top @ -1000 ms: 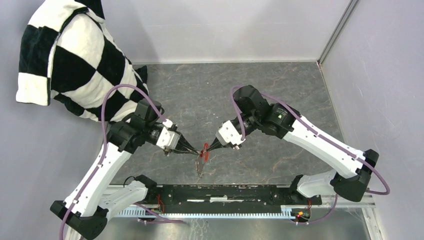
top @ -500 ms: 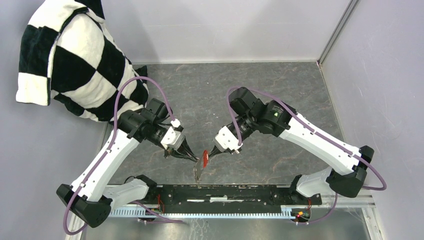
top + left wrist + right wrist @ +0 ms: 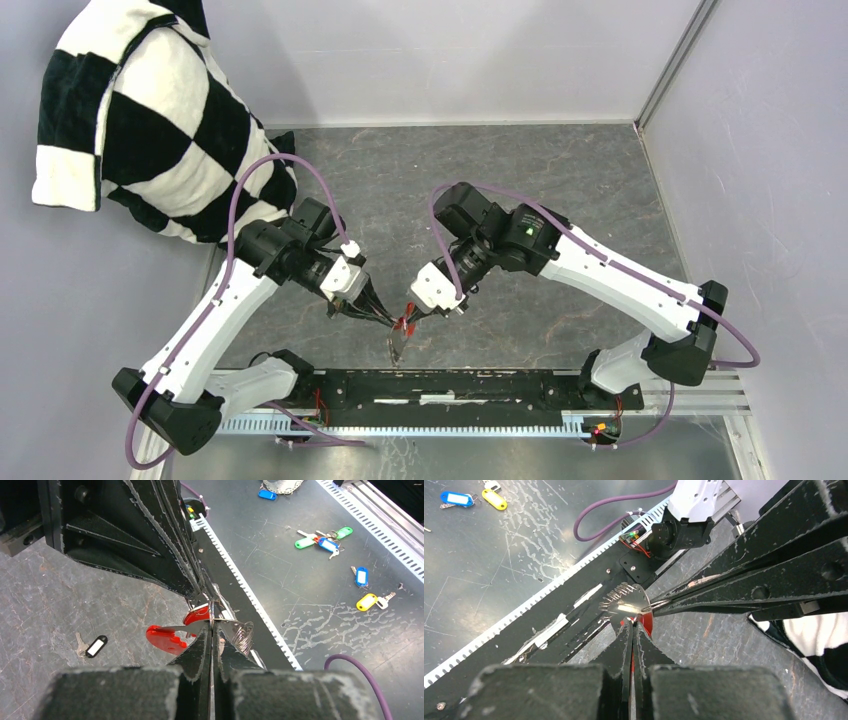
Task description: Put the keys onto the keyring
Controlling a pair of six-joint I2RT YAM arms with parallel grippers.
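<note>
My left gripper and right gripper meet tip to tip above the mat's near edge. In the left wrist view my left gripper is shut on the thin silvery keyring, seen edge-on. Its coiled chain and long red fob hang beside it. My right gripper is shut on the red-headed key, whose red head shows between the jaws, right against the ring. The black-headed key lies on the mat. A small dark thing lies under the tips.
A black-and-white checkered cloth hangs at the back left. A black rail runs along the near edge. Several coloured key tags lie on the lower metal surface beyond the rail. Walls close in the back and right.
Both grippers have moved together towards the near edge and slightly left, still holding the ring and red key. The right arm has reached further left and the left wrist has turned.
</note>
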